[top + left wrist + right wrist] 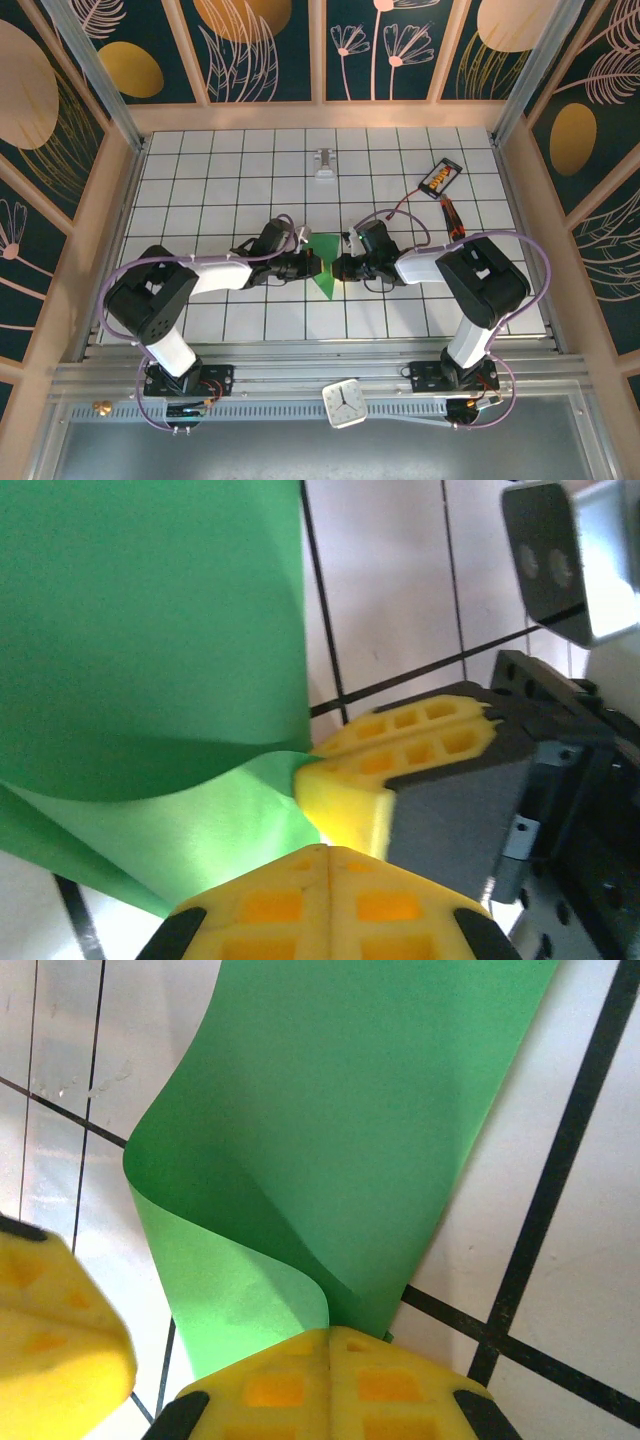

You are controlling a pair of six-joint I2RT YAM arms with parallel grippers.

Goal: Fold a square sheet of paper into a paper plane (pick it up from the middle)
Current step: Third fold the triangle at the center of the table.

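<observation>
2 clamps, 1 sheet: left gripper [330, 855] and right gripper [330, 1335] are each pinched shut on the square sheet of paper [323, 270], which curls over itself between them at table [200, 180] centre. Looks mid-fold, crease not set. Next move needs edges aligned, then pressed flat. No readable writing; orange tag [440, 178] far right is too small.

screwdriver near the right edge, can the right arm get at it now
Probably not yet: the path to the screwdriver is bare tiles, but the right gripper is shut on the green paper.
</observation>
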